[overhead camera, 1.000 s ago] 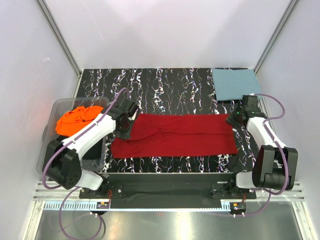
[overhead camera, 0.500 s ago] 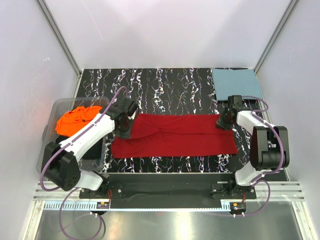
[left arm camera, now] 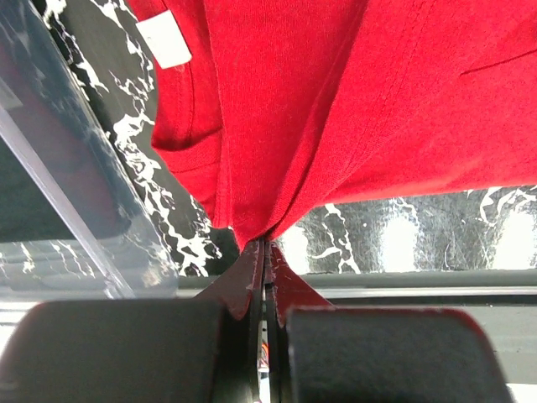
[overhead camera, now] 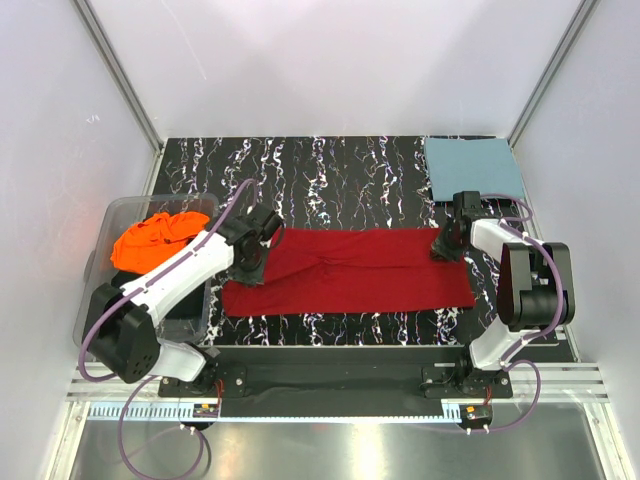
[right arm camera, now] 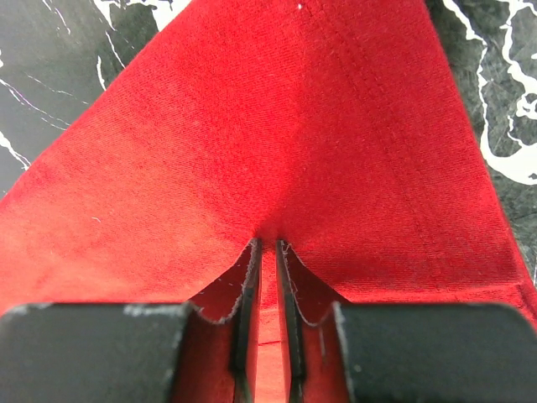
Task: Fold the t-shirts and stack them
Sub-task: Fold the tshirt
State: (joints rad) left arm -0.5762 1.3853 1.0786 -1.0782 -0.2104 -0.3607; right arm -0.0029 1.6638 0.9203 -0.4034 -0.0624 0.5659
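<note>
Pinching deep red cloth t-shirt (overhead camera: pixel 350 268) | left fingers (left arm camera: pixel 243 285) clamped on collar end | right fingers (right arm camera: pixel 239 290) nipping hem | advise: lift evenly, keep taut

1. The red shirt (overhead camera: pixel 350 270) lay flat in a long strip running left to right, near the middle.
2. The teal shirt (overhead camera: pixel 473 168) lay folded, far right.
3. The orange shirt (overhead camera: pixel 150 240) sat crumpled, left.

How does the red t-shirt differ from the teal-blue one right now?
The red t-shirt is spread as a long strip across the middle of the black marbled table; the teal-blue t-shirt is a compact folded rectangle at the far right corner. The left fingers and right fingers pinch the red t-shirt's ends; the teal-blue t-shirt lies untouched. Both rest on that table.
</note>
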